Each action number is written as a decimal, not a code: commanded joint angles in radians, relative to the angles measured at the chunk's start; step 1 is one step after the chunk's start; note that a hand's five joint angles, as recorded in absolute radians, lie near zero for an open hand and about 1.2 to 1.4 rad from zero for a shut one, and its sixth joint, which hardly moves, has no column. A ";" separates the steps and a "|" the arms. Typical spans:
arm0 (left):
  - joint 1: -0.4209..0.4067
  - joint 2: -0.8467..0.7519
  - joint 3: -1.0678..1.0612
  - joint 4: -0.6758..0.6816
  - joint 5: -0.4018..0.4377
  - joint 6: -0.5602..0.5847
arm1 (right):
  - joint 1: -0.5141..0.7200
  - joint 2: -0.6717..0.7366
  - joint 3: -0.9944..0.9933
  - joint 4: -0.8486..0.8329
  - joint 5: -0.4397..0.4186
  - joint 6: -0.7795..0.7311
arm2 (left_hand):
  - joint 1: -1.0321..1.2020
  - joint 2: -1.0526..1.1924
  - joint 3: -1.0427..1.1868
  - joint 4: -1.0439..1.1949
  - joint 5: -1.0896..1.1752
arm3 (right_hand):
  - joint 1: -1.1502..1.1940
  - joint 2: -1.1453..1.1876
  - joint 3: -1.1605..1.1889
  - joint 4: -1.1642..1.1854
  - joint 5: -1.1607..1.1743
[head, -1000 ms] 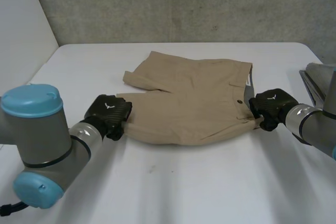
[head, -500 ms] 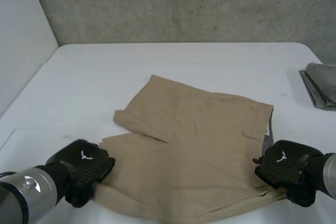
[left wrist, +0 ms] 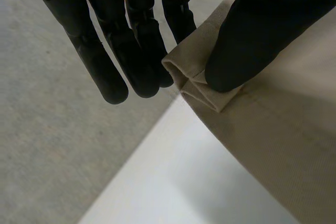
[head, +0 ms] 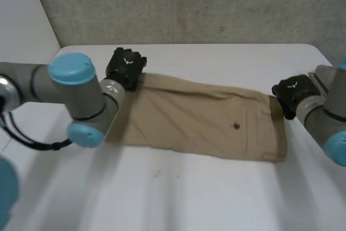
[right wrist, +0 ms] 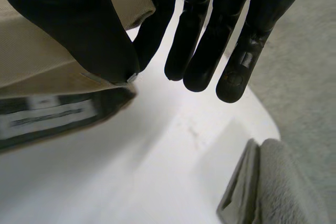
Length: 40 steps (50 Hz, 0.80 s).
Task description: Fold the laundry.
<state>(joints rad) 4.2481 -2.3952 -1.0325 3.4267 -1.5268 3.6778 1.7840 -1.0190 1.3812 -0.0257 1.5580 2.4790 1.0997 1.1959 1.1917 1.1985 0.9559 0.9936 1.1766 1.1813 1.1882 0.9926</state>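
Left hand (head: 125, 67) is gripping the shorts (head: 205, 123) at their far leg-end corner. In its wrist view the thumb (left wrist: 262, 30) is pressing down on a doubled hem corner, with straight fingers (left wrist: 131, 51) lying against the other side of it. Reading this as a pinch.

Right hand (head: 294, 91) is gripping the far corner at the waistband end of the shorts. Its thumb is bearing on the band and the cloth edge is tucking in beside the nearest finger. A sewn label (right wrist: 47, 116) is showing just inside the open waist.

The shorts are being held up by their far edge over the white table (head: 189, 198) as one long tan band, and bare table is showing on every side of them. One leg is appearing to be coming over the other. The back-pocket button (head: 236, 126) is facing up near the waistband end. The near long edge is looking rounded, like a fold line, and both hands are holding up the far long edge.

A grey folded cloth (right wrist: 278, 182) is lying beyond the waistband end of the shorts, apart from them.

Progress, as a judgement:
- The first, lengthwise fold is still under way and looking fairly even.
- Both hands are not yet letting go.
- A crosswise fold, leg end toward waistband, is likely remaining.
- Any smoothing is also probably remaining before the shorts are matching the grey cloth.
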 commanded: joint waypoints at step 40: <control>-0.039 0.461 -0.663 0.195 -0.006 -0.300 | -0.044 -0.280 0.472 -0.123 -0.222 0.248 | -0.925 -1.021 -1.017 -1.024 -0.956 | -0.551 -0.734 -0.738 -0.745 -0.724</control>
<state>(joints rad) 4.2100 -1.9486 -1.6447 3.6471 -1.5335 3.4502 1.7570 -1.3166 1.7773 -0.0317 1.3343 2.7281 0.1916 0.2043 0.2108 0.2042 0.0479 0.2780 0.3244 0.3268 0.3271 0.1488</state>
